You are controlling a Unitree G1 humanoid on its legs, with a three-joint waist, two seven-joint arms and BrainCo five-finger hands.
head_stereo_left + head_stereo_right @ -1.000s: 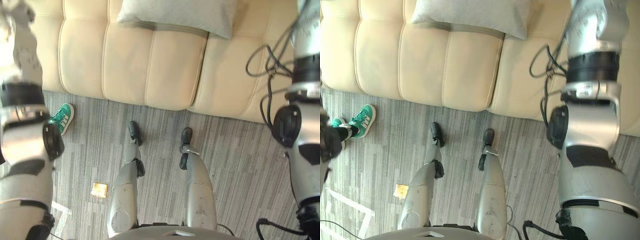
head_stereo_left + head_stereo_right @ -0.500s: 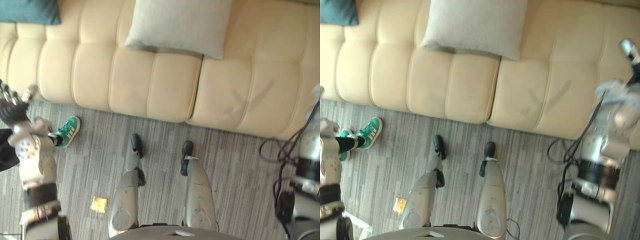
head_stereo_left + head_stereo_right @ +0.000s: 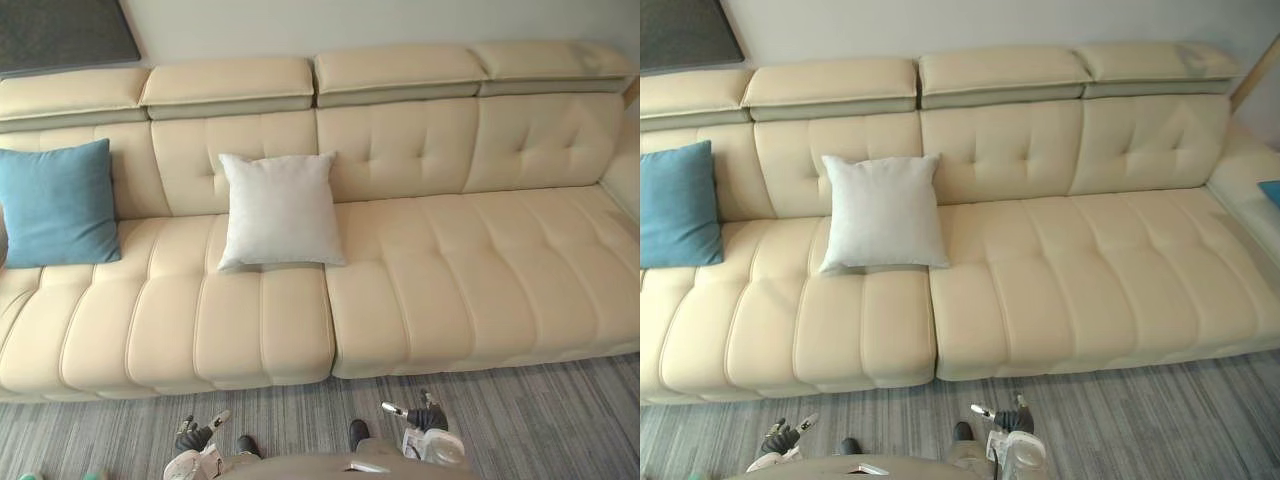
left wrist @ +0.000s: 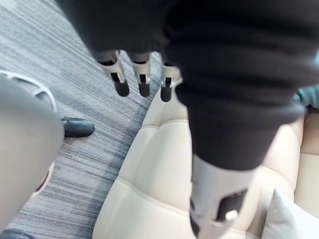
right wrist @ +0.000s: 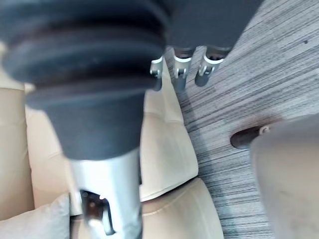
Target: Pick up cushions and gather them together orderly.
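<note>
Left hand (image 3: pixel 197 436): low, near the front edge of the sofa (image 3: pixel 470 270), fingers straight, holding nothing. Right hand (image 3: pixel 420 417): likewise low above the floor (image 3: pixel 540 410), fingers loose and empty. Cushions, two entered: blue cushion (image 3: pixel 57 205), propped against the backrest at the left end; grey cushion (image 3: pixel 279 210), upright nearer the middle, well apart from the blue. Item unclear: blue scrap (image 3: pixel 1270 190) at the sofa's right end, possibly a third cushion; we cannot tell. Step in hand, as we judge it: lowering both hands, nothing gathered yet. To do it well we close on the seat first, take the grey cushion by both side edges, lift it clear rather than drag it, and stand it upright just beside the blue, edges level.
</note>
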